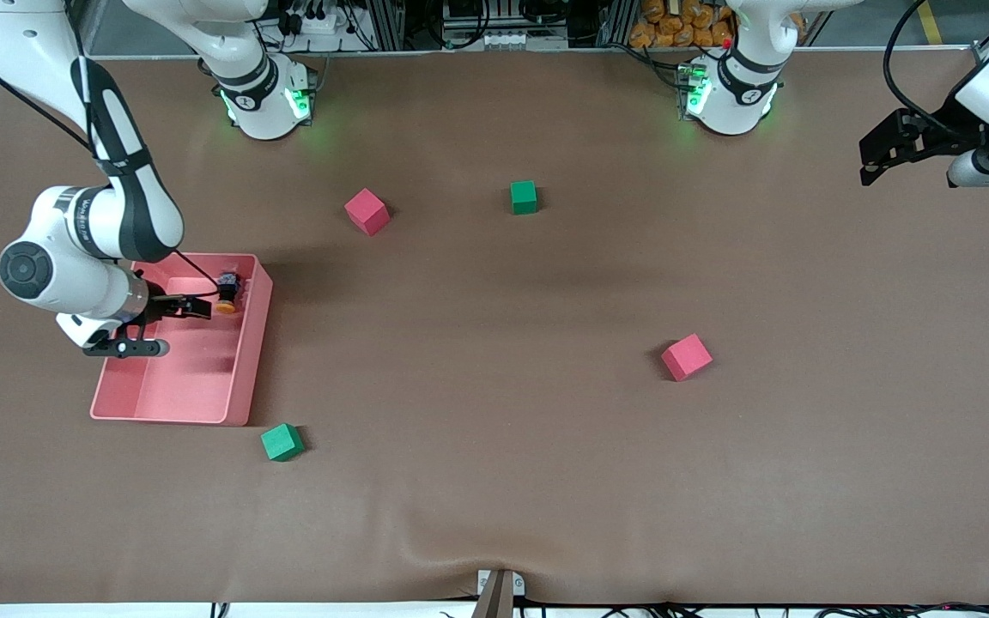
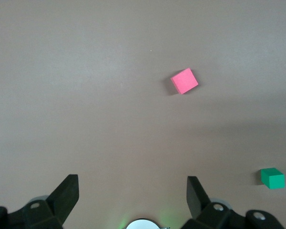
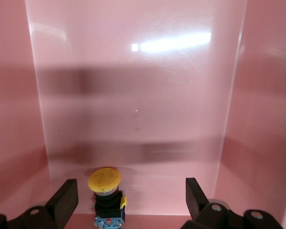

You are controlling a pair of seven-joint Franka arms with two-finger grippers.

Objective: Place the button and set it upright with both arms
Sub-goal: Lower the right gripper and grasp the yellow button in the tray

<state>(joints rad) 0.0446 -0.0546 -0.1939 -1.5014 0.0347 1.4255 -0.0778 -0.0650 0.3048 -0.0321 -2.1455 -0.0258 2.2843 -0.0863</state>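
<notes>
The button (image 1: 227, 293), with an orange cap and a black body, is in the pink bin (image 1: 245, 369), close to the wall on the side of the table's middle. It seems to lie on its side. My right gripper (image 1: 188, 328) is open, still above the bin, a little short of the button. In the right wrist view the button (image 3: 106, 195) sits between the open fingers, closer to one finger (image 3: 66, 198); the gripper (image 3: 131, 200) holds nothing. My left gripper (image 1: 865, 163) waits, open and empty, high over the left arm's end of the table; it also shows in the left wrist view (image 2: 132, 195).
Two pink cubes (image 1: 367, 211) (image 1: 687, 356) and two green cubes (image 1: 524, 196) (image 1: 282, 442) lie on the brown table. The left wrist view shows a pink cube (image 2: 184, 80) and a green cube (image 2: 272, 178). The bin's walls (image 3: 231, 119) show on both sides of the right wrist view.
</notes>
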